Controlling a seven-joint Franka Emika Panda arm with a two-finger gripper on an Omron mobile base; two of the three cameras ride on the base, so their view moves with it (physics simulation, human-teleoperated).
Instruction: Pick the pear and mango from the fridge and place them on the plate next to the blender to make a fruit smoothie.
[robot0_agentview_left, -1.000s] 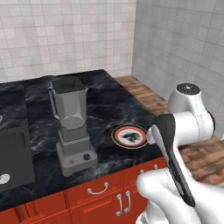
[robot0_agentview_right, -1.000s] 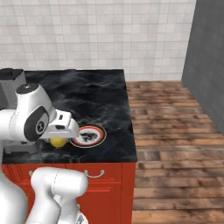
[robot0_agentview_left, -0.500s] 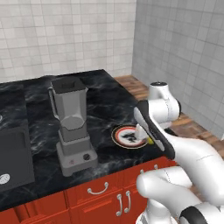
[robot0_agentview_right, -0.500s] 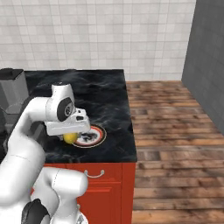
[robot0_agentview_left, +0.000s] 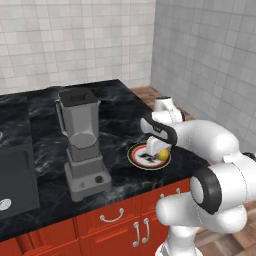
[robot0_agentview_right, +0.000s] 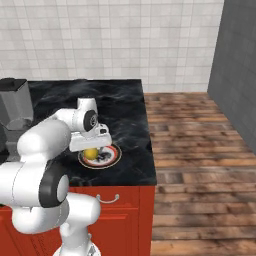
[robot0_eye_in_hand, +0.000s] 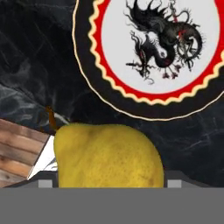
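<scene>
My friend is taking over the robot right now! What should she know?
Gripper: shut on the pear, held just over the plate.
Plate sits on the counter right of the blender, nothing resting on it yet.
Done: pear fetched and brought to the plate.
Left: lower and let go of the pear, then go to the fridge for the mango and set it on the plate too.

Even, bright render; soft faint shadows
</scene>
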